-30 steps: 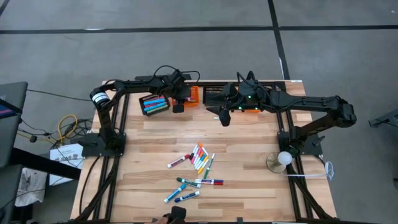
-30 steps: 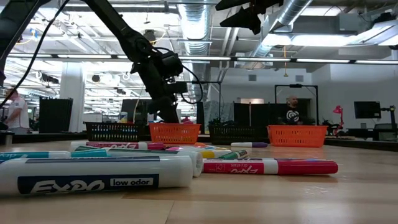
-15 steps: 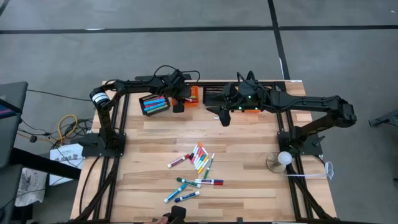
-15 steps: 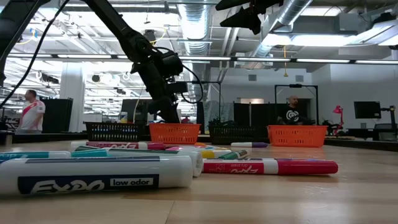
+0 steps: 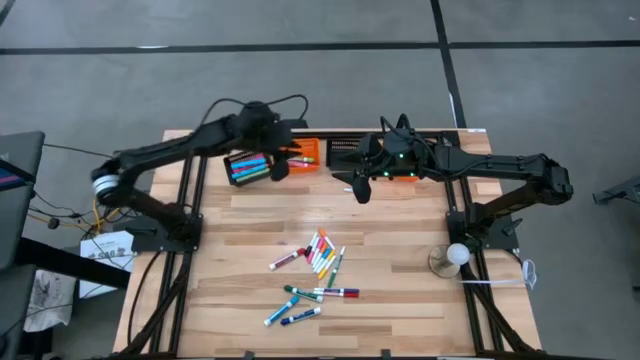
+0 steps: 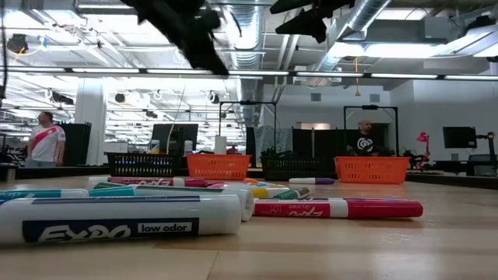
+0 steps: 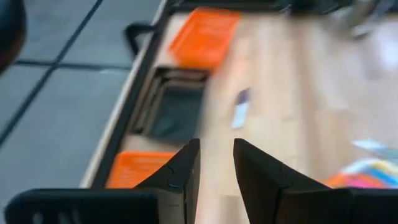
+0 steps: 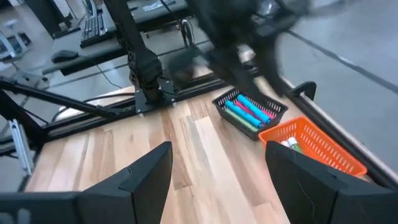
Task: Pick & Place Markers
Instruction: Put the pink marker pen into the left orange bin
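Markers (image 5: 314, 271) lie loose mid-table — about a dozen; left claw (image 5: 281, 170) empty, narrowly parted; right claw (image 5: 361, 190) wide open.

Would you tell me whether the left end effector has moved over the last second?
Yes. The left end effector has swung left, off the orange basket toward the black basket.

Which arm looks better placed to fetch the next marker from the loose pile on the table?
Probably the right. The right gripper hangs open over bare wood on the pile's side of the baskets. The left gripper sits above the black basket, jaws close together and empty. Both are some way from the markers.
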Controlling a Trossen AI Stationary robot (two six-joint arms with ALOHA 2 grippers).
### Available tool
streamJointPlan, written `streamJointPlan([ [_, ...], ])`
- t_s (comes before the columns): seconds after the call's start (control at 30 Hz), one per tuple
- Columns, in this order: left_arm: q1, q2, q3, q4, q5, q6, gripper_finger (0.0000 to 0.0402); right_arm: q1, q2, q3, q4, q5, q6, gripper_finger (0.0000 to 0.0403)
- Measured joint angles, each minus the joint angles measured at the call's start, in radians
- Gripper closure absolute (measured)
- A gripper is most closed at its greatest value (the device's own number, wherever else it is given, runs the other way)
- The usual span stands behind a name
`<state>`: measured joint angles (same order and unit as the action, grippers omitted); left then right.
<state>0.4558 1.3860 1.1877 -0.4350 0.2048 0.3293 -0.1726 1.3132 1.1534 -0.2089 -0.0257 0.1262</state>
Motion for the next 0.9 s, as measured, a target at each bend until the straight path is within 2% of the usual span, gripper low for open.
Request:
streamJointPlan([
  [0.17,-0.125,-0.125,0.000,-0.130,-0.001,-0.049,0.0305,-0.002,0.000,0.000,0.014,0.002,-0.057,0.0154],
  [0.33,-0.280,-0.142,0.000,-0.252,-0.046,-0.188,0.0305,-0.007,0.000,0.000,0.015,0.001,-0.067,0.0154],
  [0.5,-0.405,-0.134,-0.050,-0.257,-0.047,-0.371,0.0305,-0.006,0.000,0.000,0.015,0.001,-0.074,0.0154],
  [0.67,-0.479,-0.134,-0.127,-0.256,-0.047,-0.561,0.0305,0.000,0.000,0.000,0.011,0.001,-0.074,0.0154],
  [0.9,-0.551,-0.134,-0.227,-0.242,-0.063,-0.674,0.0296,0.002,0.000,0.000,0.007,0.000,-0.074,0.0154],
])
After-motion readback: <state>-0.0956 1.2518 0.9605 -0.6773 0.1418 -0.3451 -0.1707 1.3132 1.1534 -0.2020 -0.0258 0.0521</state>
